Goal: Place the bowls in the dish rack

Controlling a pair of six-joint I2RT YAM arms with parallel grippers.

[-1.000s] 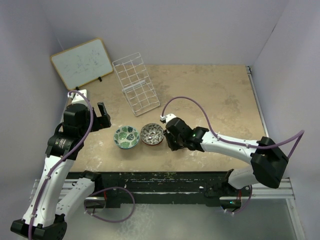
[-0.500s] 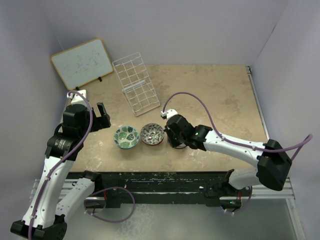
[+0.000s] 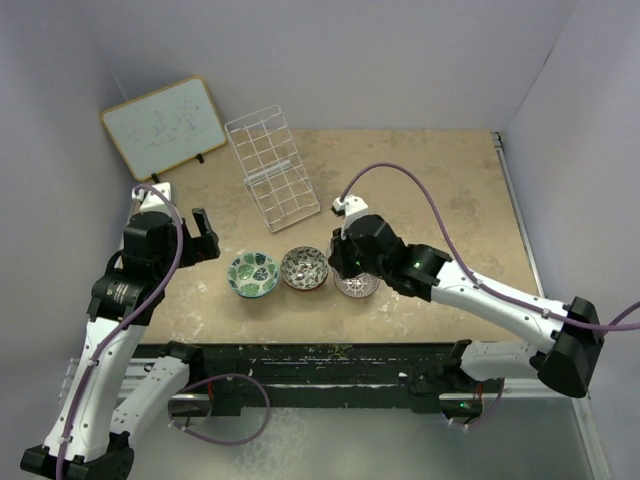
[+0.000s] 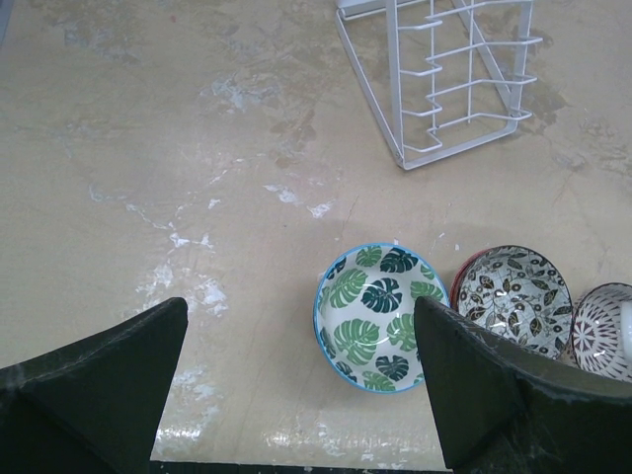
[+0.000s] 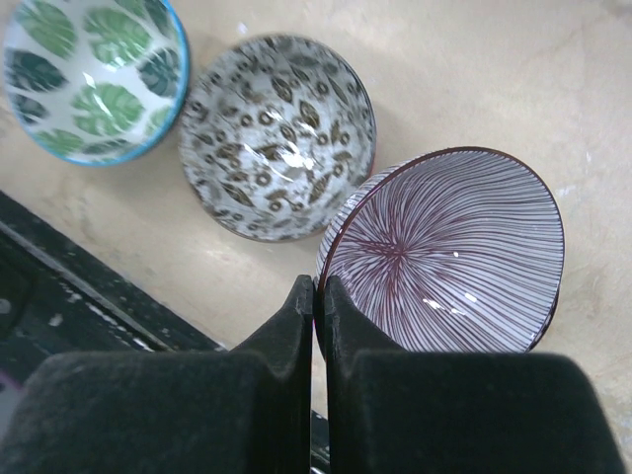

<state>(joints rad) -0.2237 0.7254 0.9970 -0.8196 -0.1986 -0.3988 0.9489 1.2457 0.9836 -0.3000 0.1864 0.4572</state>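
1. Standing at the 10 o'clock corner of the table (image 3: 450, 190), a wood-framed whiteboard (image 3: 163, 125) is noted, with faint marks on its face.
2. At 9 o'clock the left gripper (image 3: 204, 237) is held above the table. Its jaws are spread wide and nothing is gripped. In the wrist view (image 4: 298, 316) the green leaf bowl is seen between the two dark fingers.
3. At 7 o'clock the green leaf bowl (image 3: 253, 273) (image 4: 380, 318) (image 5: 94, 79) is set upright on the table. It is blue-rimmed, is placed leftmost in a row of three, and lies on the 3 o'clock side of the left gripper without touching it.
4. At 11 o'clock the dish rack (image 3: 272, 167) (image 4: 449, 84) is stood, white wire with its grid panel tilted back. It is found on the 12 o'clock side of the bowl row, well apart from it.
5. The grey-brown bowl (image 3: 304, 268) (image 4: 513, 299) (image 5: 276, 138) is set upright in the middle of the row, just beside the green leaf bowl.
6. The right gripper (image 3: 345, 262) (image 5: 319, 296) is raised over the middle of the table. Its jaws are closed on the rim of the purple-lined bowl.
7. The purple-lined bowl (image 3: 357, 285) (image 5: 454, 257) (image 4: 604, 331) is held above another patterned bowl, which is placed rightmost, just beside the grey-brown bowl. The held bowl is tilted, and its foot is off the table.
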